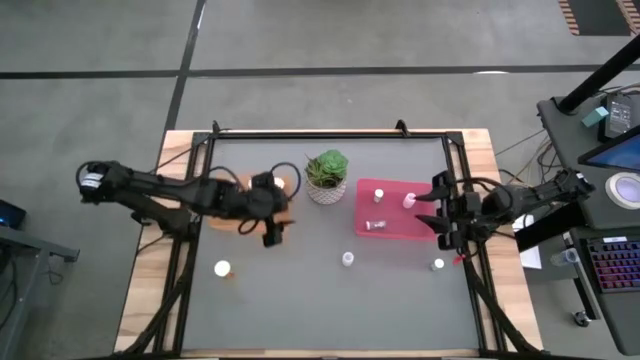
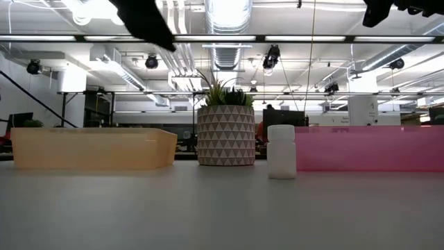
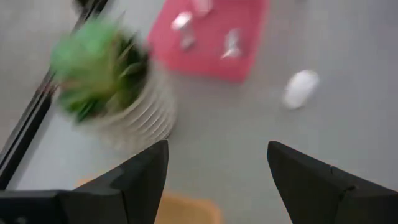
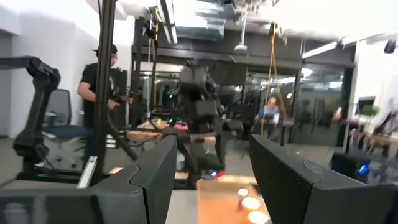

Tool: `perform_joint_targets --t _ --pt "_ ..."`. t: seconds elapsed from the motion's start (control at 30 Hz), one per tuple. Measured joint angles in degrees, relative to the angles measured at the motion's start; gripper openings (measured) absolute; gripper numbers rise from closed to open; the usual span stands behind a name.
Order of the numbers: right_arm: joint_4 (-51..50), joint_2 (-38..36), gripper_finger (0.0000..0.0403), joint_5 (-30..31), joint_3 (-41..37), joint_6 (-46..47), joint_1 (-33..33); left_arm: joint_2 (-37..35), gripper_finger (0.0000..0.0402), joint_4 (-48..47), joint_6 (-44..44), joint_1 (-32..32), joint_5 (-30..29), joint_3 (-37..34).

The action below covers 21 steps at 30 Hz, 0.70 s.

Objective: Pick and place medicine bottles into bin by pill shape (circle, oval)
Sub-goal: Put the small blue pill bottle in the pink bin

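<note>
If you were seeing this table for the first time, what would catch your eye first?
The pink-red rectangular tray, right of centre on the grey table, already holds a few small white-capped bottles. Beside it, mid-table, stands the green potted plant in a white patterned pot. The left gripper hangs open over the pale orange tray on the plant's other side.

Potted plant (image 1: 326,176) mid-table; person (image 4: 98,93) standing in room beyond.
</note>
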Motion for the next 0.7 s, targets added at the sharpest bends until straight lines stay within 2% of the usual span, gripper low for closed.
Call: perform_joint_targets --t 0.27,0.7 --pt "0.5 3.8 0.0194 0.0 0.1 8.3 0.0 0.0 0.0258 14.9 8.8 -9.4 -3.4 -3.3" --pt "0.1 13.0 0.0194 0.0 5.5 12.3 0.0 0.0 0.0258 10.7 -2.3 -16.4 -2.8 -4.5"
